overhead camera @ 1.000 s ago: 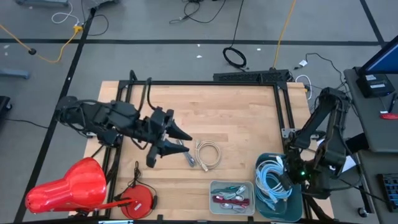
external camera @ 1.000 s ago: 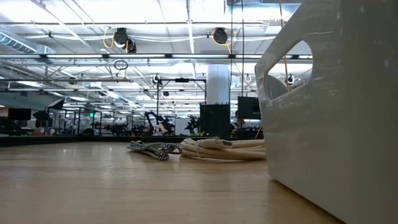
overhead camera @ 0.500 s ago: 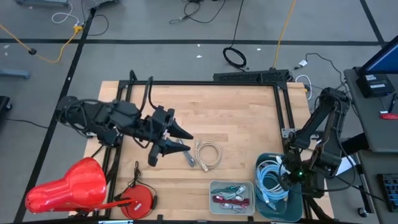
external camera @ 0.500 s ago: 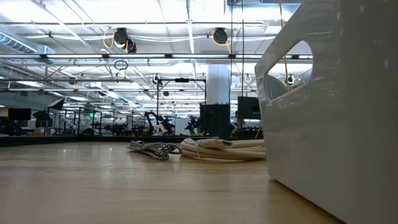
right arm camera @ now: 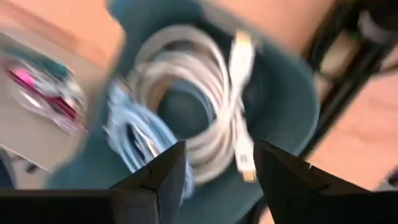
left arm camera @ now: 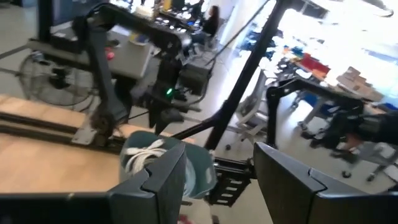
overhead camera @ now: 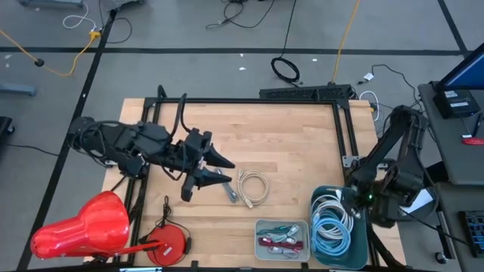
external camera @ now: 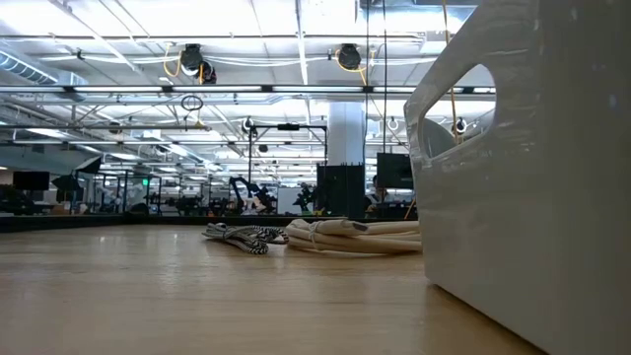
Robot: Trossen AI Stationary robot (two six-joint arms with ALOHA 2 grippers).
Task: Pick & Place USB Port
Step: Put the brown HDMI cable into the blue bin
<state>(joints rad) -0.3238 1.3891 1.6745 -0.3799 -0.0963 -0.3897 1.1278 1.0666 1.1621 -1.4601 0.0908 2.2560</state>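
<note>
White cable coils (overhead camera: 330, 209) now lie in the teal bin (overhead camera: 361, 249) at the worktop's front right corner, resting on the pale blue coils (overhead camera: 330, 236) and clear of the right tool (overhead camera: 355, 214); a second ago we saw that tool over the bin with the coils bunched under it, and it has since moved level toward the bin's back rim. In the right wrist view the white coils (right arm camera: 199, 99) form a rough ring whose loose end, tipped by a USB plug (right arm camera: 240, 50), runs along the ring's side; the fingers (right arm camera: 163, 169) stand apart with nothing between them.

Left of the bin we see the grey tray (overhead camera: 282, 224) holding red and green cables (overhead camera: 278, 242); farther left on the wooden worktop (overhead camera: 287, 143) a cream cable bundle (overhead camera: 253, 187) lies with its long axis running front to back, and a striped cable (overhead camera: 227, 183) rests just beside it. The left tool (overhead camera: 219, 169) hangs above the striped cable, unmoved since the earlier frames, its fingers (left arm camera: 163, 180) partly open and empty.

At the front left corner sit a red object (overhead camera: 79, 227) and a red disc (overhead camera: 168, 243).
</note>
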